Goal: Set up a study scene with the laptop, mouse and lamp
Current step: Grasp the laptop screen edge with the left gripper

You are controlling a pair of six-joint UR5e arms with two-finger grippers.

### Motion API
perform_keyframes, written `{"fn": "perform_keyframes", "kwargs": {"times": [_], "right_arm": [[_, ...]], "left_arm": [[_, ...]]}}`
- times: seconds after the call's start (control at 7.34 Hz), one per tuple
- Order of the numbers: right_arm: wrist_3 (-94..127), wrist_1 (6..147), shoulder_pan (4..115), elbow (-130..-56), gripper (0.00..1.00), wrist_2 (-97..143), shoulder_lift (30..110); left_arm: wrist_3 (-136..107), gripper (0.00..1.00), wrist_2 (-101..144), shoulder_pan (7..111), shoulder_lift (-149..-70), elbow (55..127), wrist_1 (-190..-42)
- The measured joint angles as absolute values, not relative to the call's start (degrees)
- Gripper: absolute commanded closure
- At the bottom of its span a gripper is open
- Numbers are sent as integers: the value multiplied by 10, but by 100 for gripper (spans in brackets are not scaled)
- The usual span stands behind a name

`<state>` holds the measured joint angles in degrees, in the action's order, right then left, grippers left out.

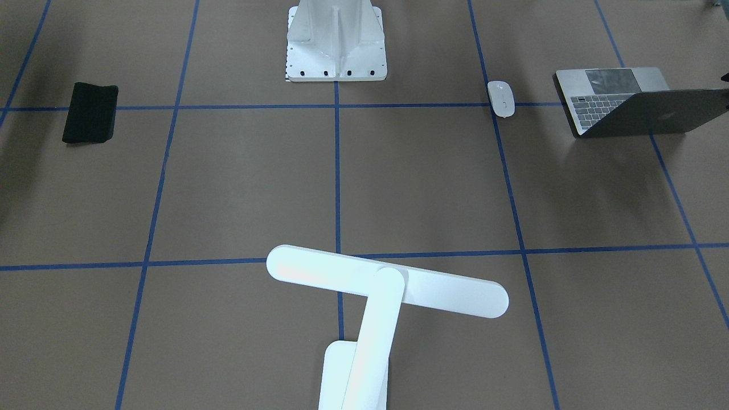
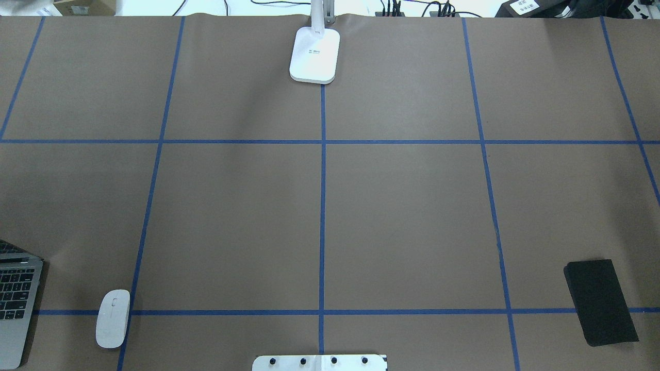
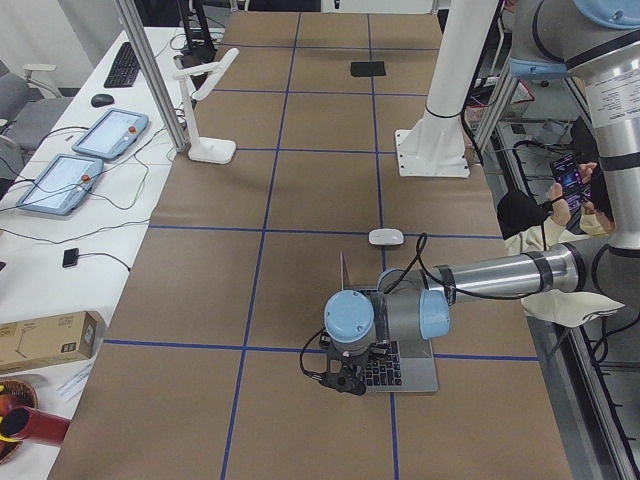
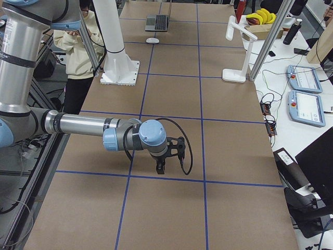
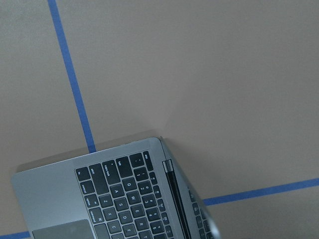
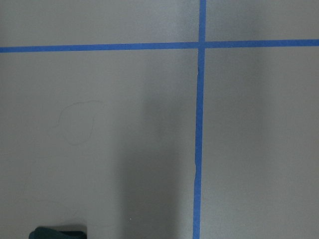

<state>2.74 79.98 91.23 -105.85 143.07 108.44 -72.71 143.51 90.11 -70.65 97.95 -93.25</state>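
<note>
The laptop (image 1: 621, 102) stands partly open at the table's left end, seen also in the overhead view (image 2: 13, 299) and the left wrist view (image 5: 124, 199). The white mouse (image 1: 501, 98) lies beside it on a blue tape line (image 2: 113, 318). The lamp (image 1: 387, 282) stands at the far middle edge, with its base (image 2: 315, 54) on the centre line. My left gripper (image 3: 345, 385) hangs over the laptop's (image 3: 400, 365) near corner; I cannot tell whether it is open. My right gripper (image 4: 160, 167) points down at bare table, and it is open.
A thin black pad (image 1: 90, 112) lies at the right end of the table (image 2: 600, 301). The white flanged pedestal (image 1: 336, 40) stands at the near middle edge. A person (image 3: 560, 200) sits by the robot. Blue tape (image 6: 199, 149) grids the brown table.
</note>
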Motion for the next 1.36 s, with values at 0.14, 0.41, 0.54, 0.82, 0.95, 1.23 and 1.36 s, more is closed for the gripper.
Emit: {"fn": "perform_keyframes", "kwargs": {"times": [0.14, 0.41, 0.54, 0.82, 0.95, 1.23, 1.36], "right_arm": [[27, 800, 912, -1061, 0, 1431, 1086], [27, 800, 912, -1062, 0, 1431, 1088], [26, 800, 912, -1062, 0, 1431, 1089], [26, 800, 913, -1065, 0, 1431, 1093], [26, 800, 913, -1066, 0, 1431, 1097], [26, 800, 913, -1066, 0, 1431, 1108], [26, 801, 913, -1066, 0, 1432, 1114]], "left_arm": [[-743, 100, 1447, 901, -715, 976, -934], [-755, 100, 1469, 901, -733, 970, -934], [-755, 100, 1481, 901, -744, 966, -933], [-754, 100, 1507, 901, -763, 964, -930], [-753, 100, 1525, 901, -776, 964, -925], [-754, 100, 1557, 901, -813, 981, -880], [-756, 100, 1562, 902, -845, 998, -833]]}}
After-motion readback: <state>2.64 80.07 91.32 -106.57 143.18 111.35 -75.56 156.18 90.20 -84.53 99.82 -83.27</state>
